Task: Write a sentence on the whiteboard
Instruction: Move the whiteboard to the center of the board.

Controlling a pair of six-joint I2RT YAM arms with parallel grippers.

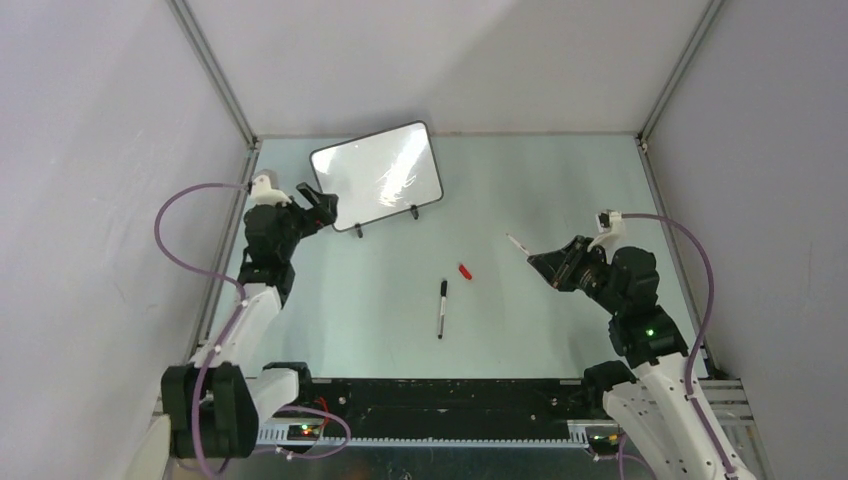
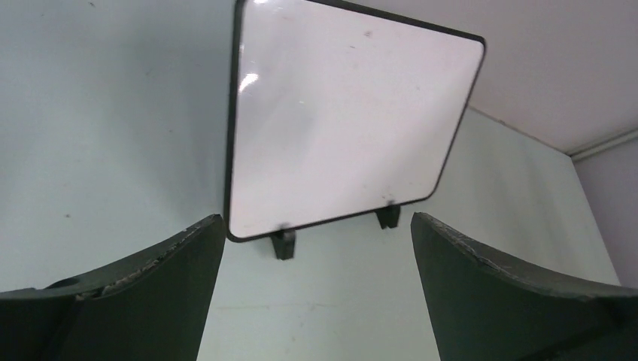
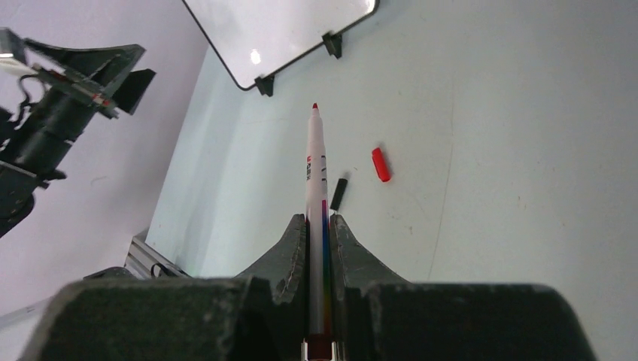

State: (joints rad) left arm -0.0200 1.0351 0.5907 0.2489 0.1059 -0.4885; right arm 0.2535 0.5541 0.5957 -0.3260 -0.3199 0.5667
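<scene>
Left end effector (image 2: 316,218) wide apart, whiteboard (image 2: 346,120) upright just ahead; right end effector (image 3: 319,222) tight around red marker (image 3: 316,158).

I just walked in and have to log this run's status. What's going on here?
The right arm's fingers are shut on an uncapped red marker, its tip aimed toward the whiteboard but well short of it. The left arm's fingers are open and empty, near the board's left edge. A red cap and a black marker lie on the table between the arms. I can't make out any writing on the glary board.
</scene>
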